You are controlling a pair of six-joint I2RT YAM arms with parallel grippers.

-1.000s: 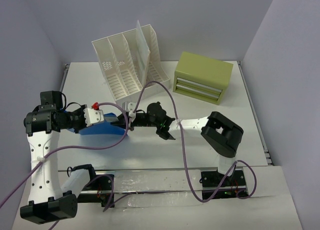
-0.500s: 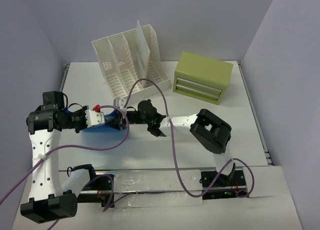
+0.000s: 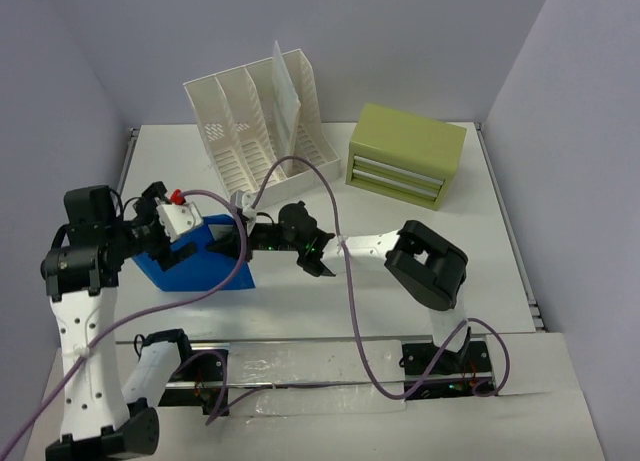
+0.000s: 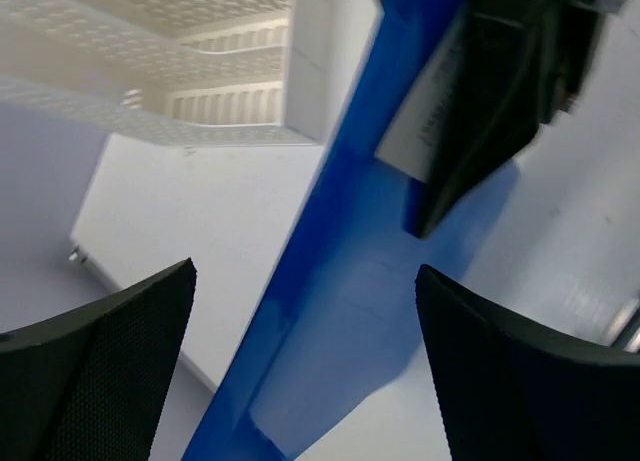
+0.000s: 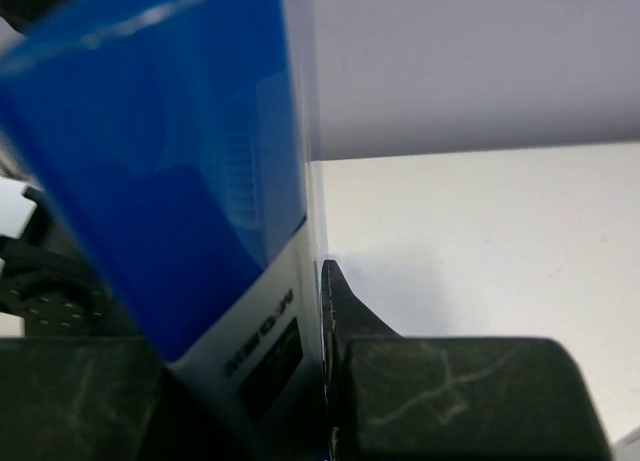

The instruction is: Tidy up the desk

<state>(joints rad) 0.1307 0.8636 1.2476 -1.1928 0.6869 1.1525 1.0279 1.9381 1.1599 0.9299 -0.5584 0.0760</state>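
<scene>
Where the right gripper was seen from its own wrist, its fingers were clamped on a blue folder, with the white label at the folder's edge pinched between them. The left gripper was held wide, its two black pads set apart on either side of the folder's edge with blue showing between them; whether either pad touched the folder could not be told. In the left wrist view the right gripper's dark tip was seen gripping the folder further along. From above, the folder was found tilted between the two grippers, over the left-centre of the desk, which was spread beneath everything; whether its lower edge rested there could not be told. Behind it a white file rack was set at the far edge, with a sheet standing in one slot. An olive drawer box was placed to the rack's right, well apart from the folder. Purple cables were looped over both arms.
</scene>
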